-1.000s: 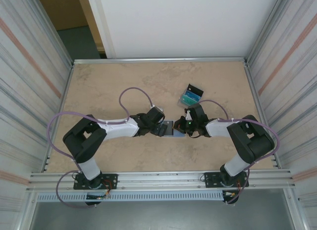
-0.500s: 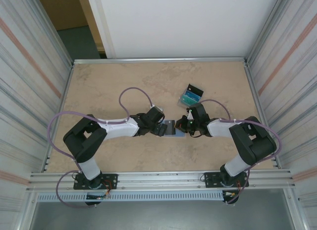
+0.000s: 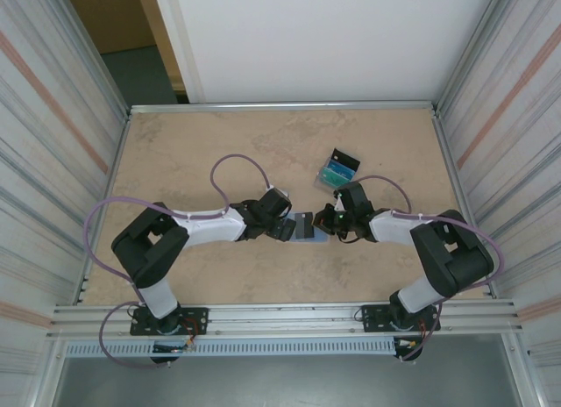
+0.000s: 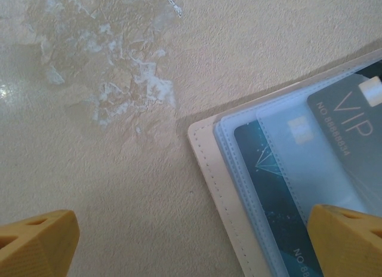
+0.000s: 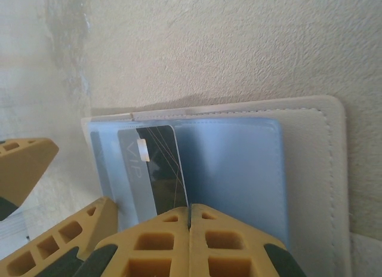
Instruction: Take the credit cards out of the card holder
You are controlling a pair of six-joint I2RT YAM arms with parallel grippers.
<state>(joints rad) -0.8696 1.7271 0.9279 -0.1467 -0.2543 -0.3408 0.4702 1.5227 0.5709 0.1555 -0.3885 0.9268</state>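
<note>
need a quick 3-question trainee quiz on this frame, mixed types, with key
1. True or false: the left gripper has its jaws shut.
2. The dark card sitting in the card holder reads: A) VIP B) GOLD C) DEBIT
3. Right gripper: are the jaws open or shut, and what are they next to?

Key
1. False: the jaws are wide open, with one finger over the card holder.
2. A
3. Shut, at the dark card's edge. Whether they actually pinch the card cannot be told.
</note>
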